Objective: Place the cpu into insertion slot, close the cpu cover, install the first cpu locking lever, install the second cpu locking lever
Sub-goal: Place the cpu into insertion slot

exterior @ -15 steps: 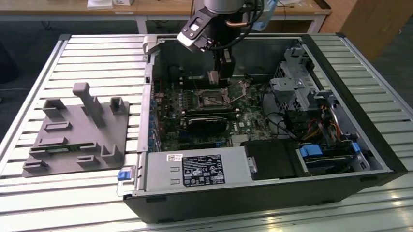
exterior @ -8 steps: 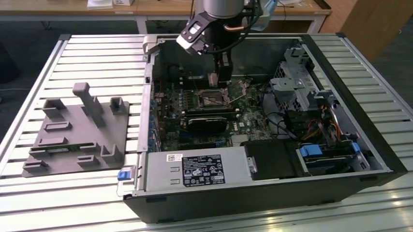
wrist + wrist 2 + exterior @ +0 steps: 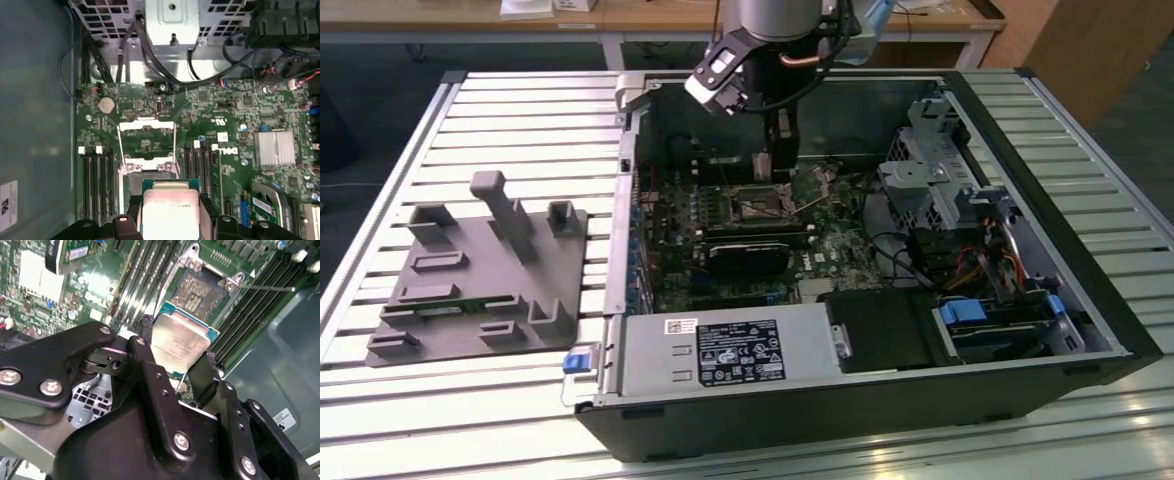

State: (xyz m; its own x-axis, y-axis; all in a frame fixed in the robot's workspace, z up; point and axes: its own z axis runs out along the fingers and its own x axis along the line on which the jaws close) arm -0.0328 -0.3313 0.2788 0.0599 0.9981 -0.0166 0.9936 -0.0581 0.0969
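The black gripper (image 3: 180,347) holds the cpu (image 3: 176,337). Its two fingers (image 3: 146,326) press on two sides of the cpu. The cpu's pale, shiny top faces the camera, and a thin blue-green edge runs around it. The slot (image 3: 201,287) lies just past the cpu on the green board (image 3: 97,287). It has a dark middle and a metal rim with round screws. The cpu is not in the slot. Long black memory slots (image 3: 142,270) run on both sides of the slot. A thin metal rod (image 3: 267,288) sticks out from the rim. A grey case wall (image 3: 282,350) stands beside the board.
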